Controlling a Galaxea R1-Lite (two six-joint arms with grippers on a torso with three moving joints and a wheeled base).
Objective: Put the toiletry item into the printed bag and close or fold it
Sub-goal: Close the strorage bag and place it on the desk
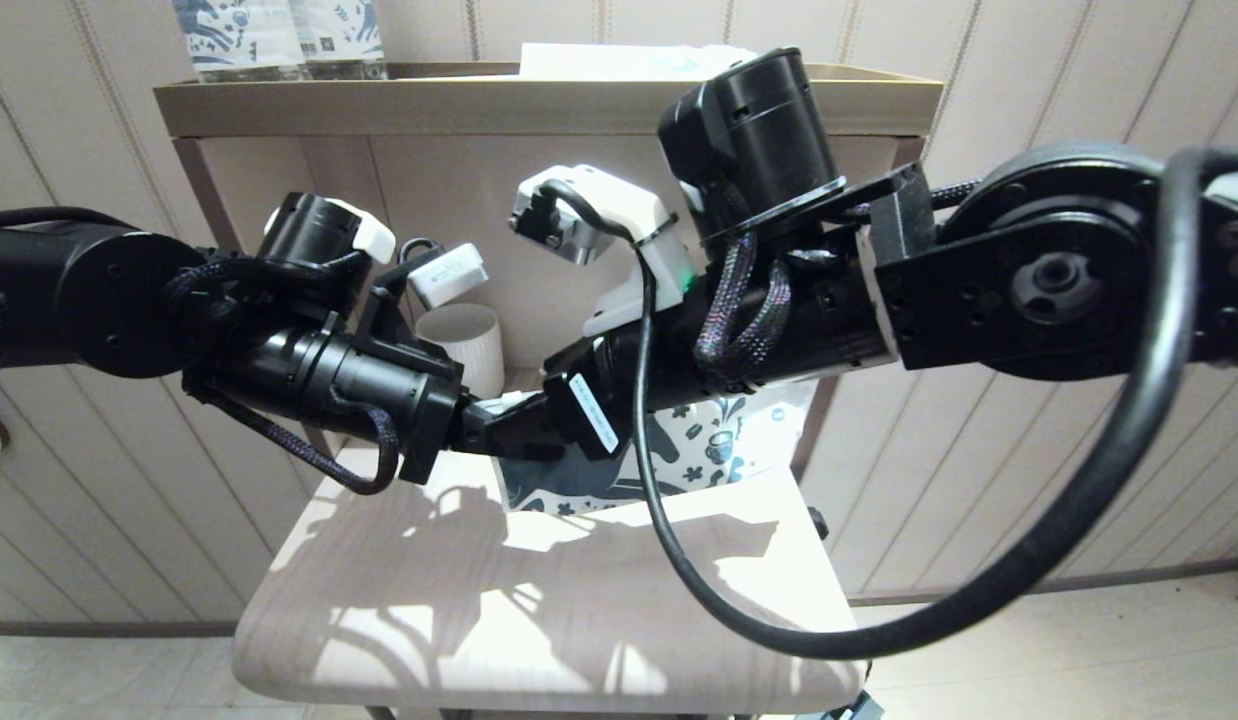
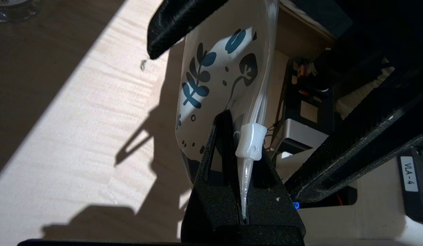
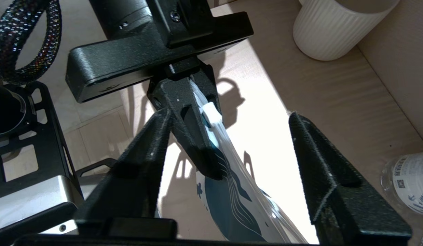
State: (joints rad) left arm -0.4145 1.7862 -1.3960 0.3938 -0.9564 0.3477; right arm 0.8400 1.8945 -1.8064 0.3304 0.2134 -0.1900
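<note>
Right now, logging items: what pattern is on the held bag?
White printed bag with dark teal leaf and flower motifs; left wrist view.

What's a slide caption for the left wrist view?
Left tool shut on the printed bag's clear top strip beside its white slider.

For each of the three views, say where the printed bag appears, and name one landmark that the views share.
Head view: printed bag at centre, hanging below the arms.
Left wrist view: upper centre, clamped in the left gripper.
Right wrist view: lower centre.
Shared landmark: white zip slider.

Printed bag (image 1: 701,450) hangs above table (image 1: 399,600), cup (image 1: 466,345) apparently behind.
</note>
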